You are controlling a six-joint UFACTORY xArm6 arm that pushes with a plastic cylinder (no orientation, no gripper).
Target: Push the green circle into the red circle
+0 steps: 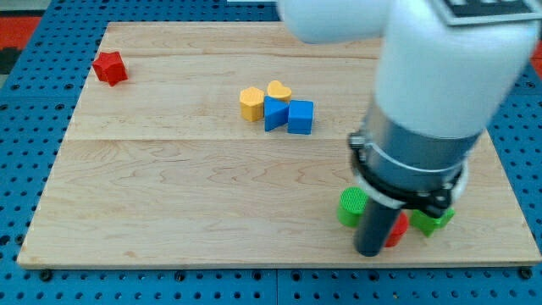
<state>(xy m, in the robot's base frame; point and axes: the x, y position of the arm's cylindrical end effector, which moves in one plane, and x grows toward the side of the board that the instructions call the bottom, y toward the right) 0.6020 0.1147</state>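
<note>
The green circle (351,206) stands near the board's bottom right. The red circle (397,230) is just to its right, mostly hidden behind my rod. My tip (369,252) rests on the board right below and between the two, close to the green circle's lower right edge and against the red circle's left side. The arm's large white and grey body covers the area above them.
A green block (433,220) lies right of the red circle, partly under the arm. A yellow hexagon (251,103), yellow heart (279,91), blue triangle (274,113) and blue cube (301,117) cluster at top centre. A red star (110,68) sits at top left.
</note>
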